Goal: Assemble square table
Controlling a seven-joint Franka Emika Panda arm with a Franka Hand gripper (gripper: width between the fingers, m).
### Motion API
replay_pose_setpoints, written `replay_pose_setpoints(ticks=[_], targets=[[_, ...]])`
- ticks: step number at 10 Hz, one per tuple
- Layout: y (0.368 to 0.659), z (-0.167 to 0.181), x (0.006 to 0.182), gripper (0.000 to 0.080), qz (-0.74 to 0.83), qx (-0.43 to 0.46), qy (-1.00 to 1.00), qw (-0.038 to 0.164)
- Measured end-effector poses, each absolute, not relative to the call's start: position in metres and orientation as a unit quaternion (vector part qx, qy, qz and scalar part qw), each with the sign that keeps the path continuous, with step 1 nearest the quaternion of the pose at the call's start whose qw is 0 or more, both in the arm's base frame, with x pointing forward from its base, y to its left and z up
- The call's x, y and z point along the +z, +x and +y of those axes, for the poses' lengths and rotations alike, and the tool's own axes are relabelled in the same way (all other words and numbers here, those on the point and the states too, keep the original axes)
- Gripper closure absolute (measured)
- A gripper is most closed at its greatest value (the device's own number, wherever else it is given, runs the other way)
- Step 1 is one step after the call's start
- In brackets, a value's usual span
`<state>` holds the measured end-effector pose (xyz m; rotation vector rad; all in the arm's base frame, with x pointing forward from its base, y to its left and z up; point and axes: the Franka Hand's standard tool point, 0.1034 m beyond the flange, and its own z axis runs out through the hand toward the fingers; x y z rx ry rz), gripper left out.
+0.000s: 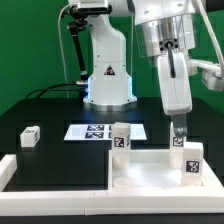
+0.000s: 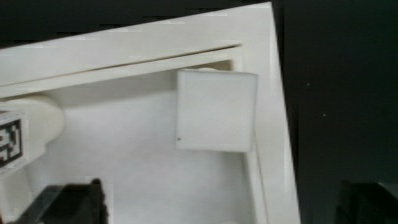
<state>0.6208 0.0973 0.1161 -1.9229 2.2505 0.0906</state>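
Observation:
The white square tabletop point(image 1: 150, 168) lies at the exterior view's right. Legs with tags stand on it at its far left corner point(image 1: 120, 137) and its near right corner point(image 1: 192, 158). A third tagged leg point(image 1: 178, 142) seems to stand at the far right corner, right under my gripper point(image 1: 178, 128). Another leg point(image 1: 30, 135) lies loose on the black table at the left. In the wrist view a plain white leg point(image 2: 219, 110) stands in a tabletop point(image 2: 125, 170) corner, and a tagged leg point(image 2: 18, 135) shows at the edge. My gripper point(image 2: 222, 205) is open and holds nothing.
The marker board point(image 1: 92, 131) lies flat behind the tabletop. White border rails point(image 1: 10, 168) run along the exterior view's left and front. The robot base point(image 1: 108, 80) stands at the back.

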Motion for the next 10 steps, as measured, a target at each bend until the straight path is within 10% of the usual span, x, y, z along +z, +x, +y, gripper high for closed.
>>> replay_pose_setpoints(ticks=[5,10], targets=[[0.620,0.097,0.115,0.0150,0.750,0.029,-0.654,0.090],[0.580,0.025,0.132,0.0150,0.613,0.003,-0.785,0.089]])
